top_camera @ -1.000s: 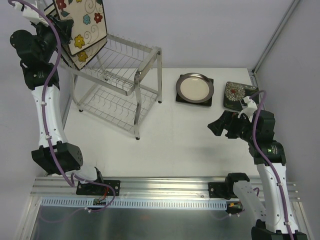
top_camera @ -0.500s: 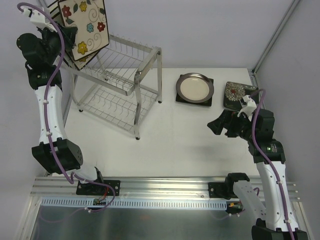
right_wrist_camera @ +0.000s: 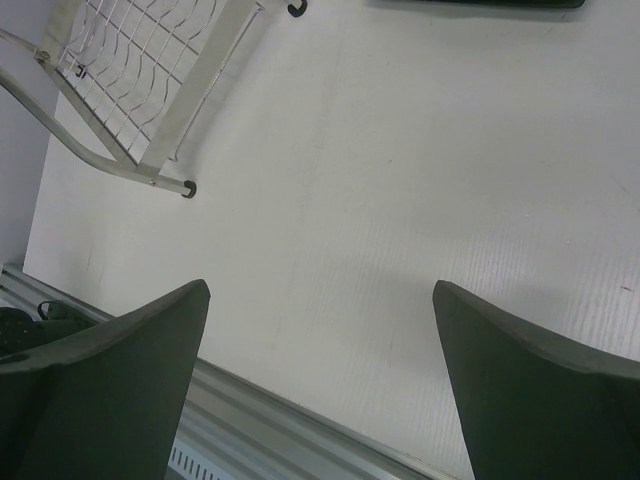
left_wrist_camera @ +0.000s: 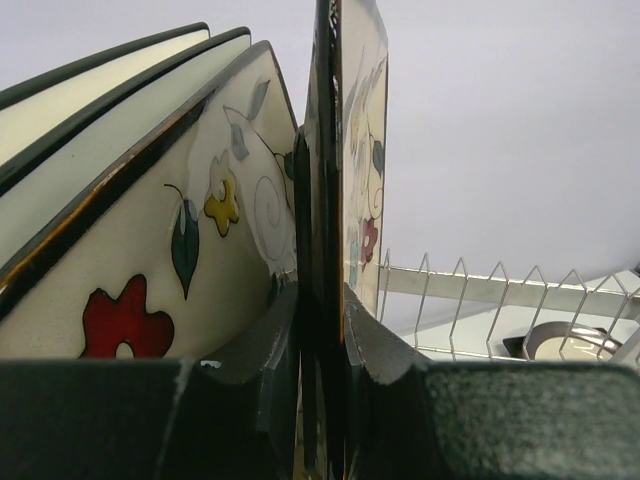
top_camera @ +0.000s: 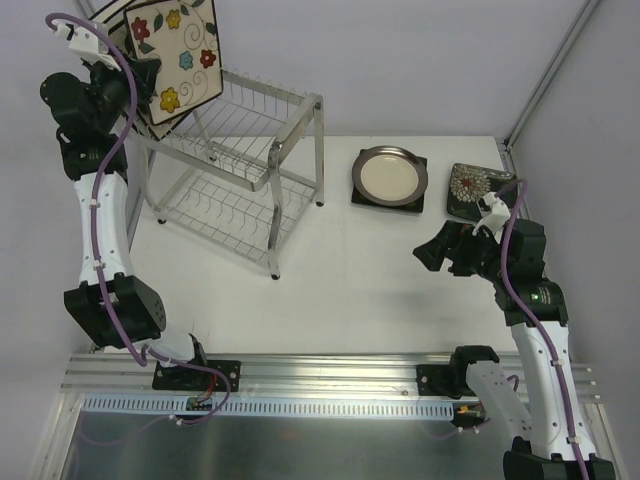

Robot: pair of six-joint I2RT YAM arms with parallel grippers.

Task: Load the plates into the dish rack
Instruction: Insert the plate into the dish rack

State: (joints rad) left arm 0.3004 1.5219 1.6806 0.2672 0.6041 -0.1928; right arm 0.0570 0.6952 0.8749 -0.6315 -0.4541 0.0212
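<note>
The jaws of the left gripper (left_wrist_camera: 322,290) are being pressed almost closed on the rim of the cream flowered plate (top_camera: 182,55), which is being carried upright, low at the left end of the dish rack's upper tier. In the left wrist view it is being seen edge-on, just beside a second flowered plate (left_wrist_camera: 200,250) and a pale dark-rimmed plate (left_wrist_camera: 90,80) leaning behind that; whether those two are seated in slots cannot be told. The jaws of the right gripper (top_camera: 435,250) are being held wide apart with nothing between them, over the bare table (top_camera: 340,280). Nearby, the dark plate with white blooms (top_camera: 470,188) and the round plate (top_camera: 390,175), stacked on a dark square plate (top_camera: 418,203), are lying flat.

The slotting of the carried plate into the upper tier is judged to be the step in hand. A free slot is being called for next, with the plate lowered straight, clear of its neighbours, and released only once seated.
</note>
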